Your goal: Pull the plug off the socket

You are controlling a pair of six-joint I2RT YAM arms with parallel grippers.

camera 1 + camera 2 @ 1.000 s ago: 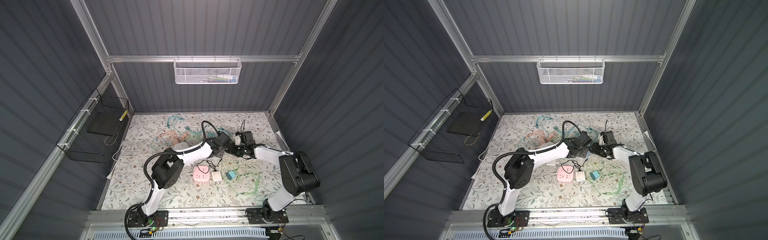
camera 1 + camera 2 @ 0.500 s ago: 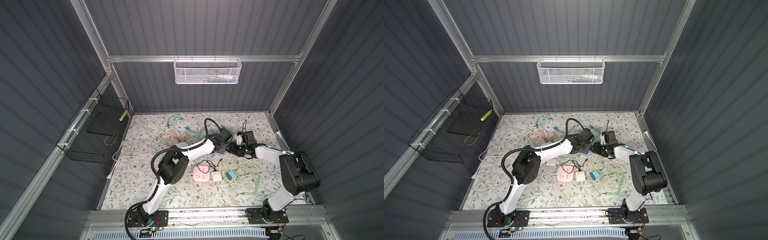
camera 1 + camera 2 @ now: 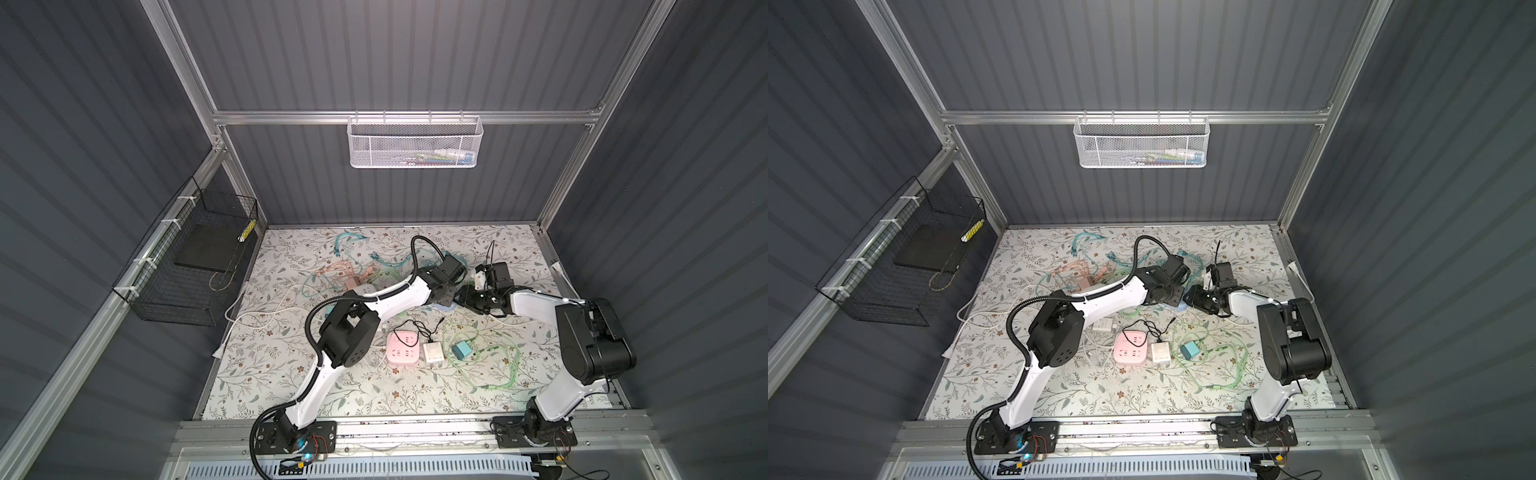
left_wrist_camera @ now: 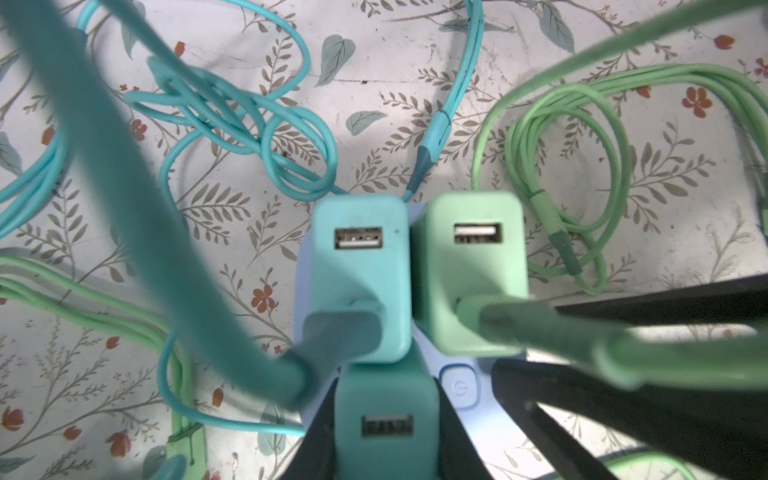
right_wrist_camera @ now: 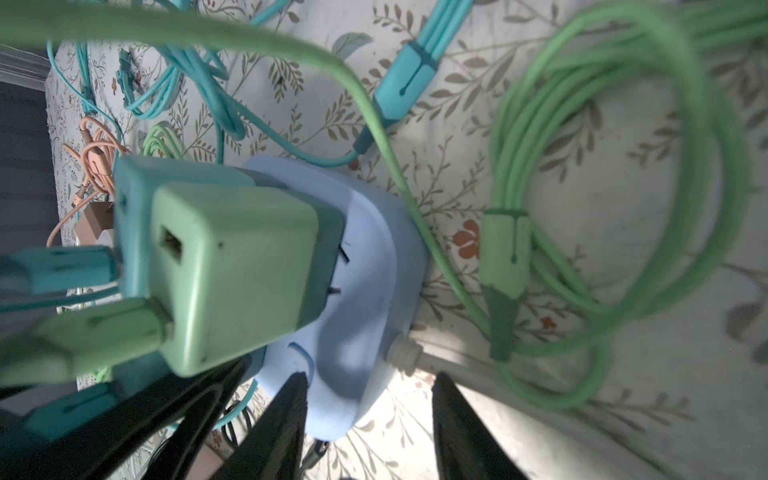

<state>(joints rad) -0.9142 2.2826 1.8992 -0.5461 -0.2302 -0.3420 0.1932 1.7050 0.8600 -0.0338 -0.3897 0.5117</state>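
Left arm [image 3: 395, 293] and right arm [image 3: 534, 301] stretched inward; left pincer [image 4: 384, 415] clamped on teal plug [image 4: 386, 390]; right pincer [image 5: 370, 378] just beside it, jaws parted.

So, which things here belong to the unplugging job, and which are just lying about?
Job: left gripper, shut on the teal plug; blue socket; right gripper, open at its edge.
Lying about: pink socket, white adapter, small teal adapter, white mesh basket.
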